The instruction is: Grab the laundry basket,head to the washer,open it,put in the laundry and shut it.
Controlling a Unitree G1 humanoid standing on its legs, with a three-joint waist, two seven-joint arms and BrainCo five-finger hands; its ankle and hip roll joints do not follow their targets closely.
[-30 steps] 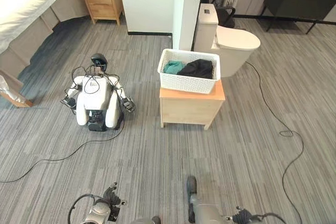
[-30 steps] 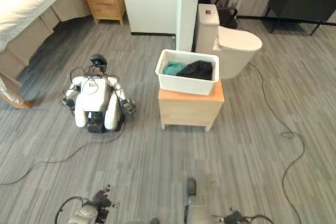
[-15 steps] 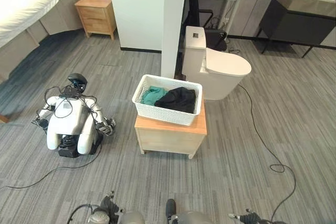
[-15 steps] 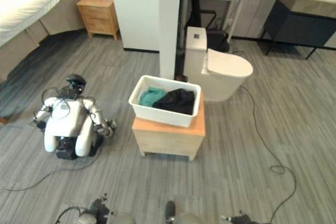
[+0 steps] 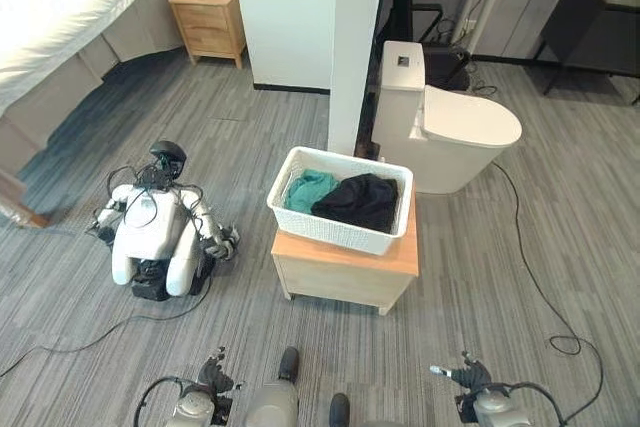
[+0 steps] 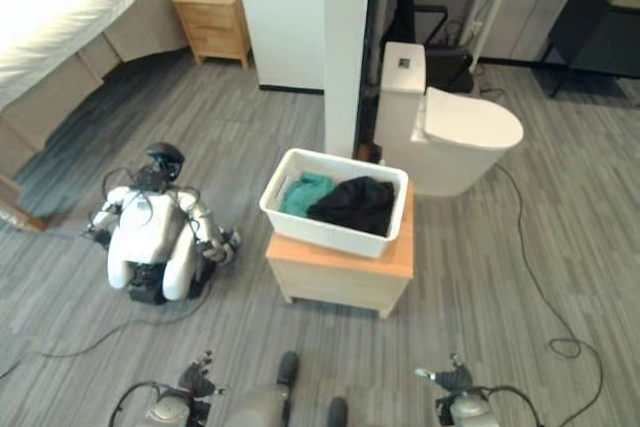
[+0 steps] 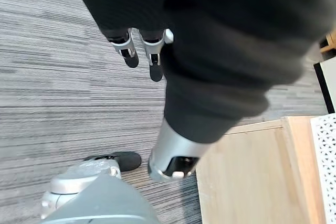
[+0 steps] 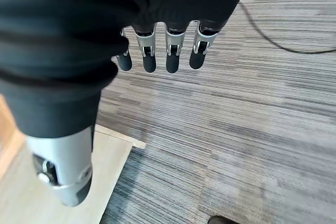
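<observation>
The white laundry basket [image 5: 343, 199] sits on top of a low wooden cabinet [image 5: 345, 272], which raises it to about where hanging arms could reach, so nothing needs picking off the floor. Inside it a teal garment [image 5: 308, 190] lies on the bed side and a black garment [image 5: 362, 201] beside it, towards the toilet [image 5: 455, 133] that stands just behind the basket. To the basket's bed side a second, white robot [image 5: 155, 236] sits slumped on the grey floor [image 5: 90, 327], well apart from it.

Both hands hang low on the near side of the cabinet, short of the basket. The left hand [image 7: 142, 51] has its fingers straight and loose, holding nothing; the right hand [image 8: 163, 51] likewise, fingers spread in a row over bare floor. I'd judge the grab hasn't begun: the hands look relaxed and ready for a reach to the basket's rim.
</observation>
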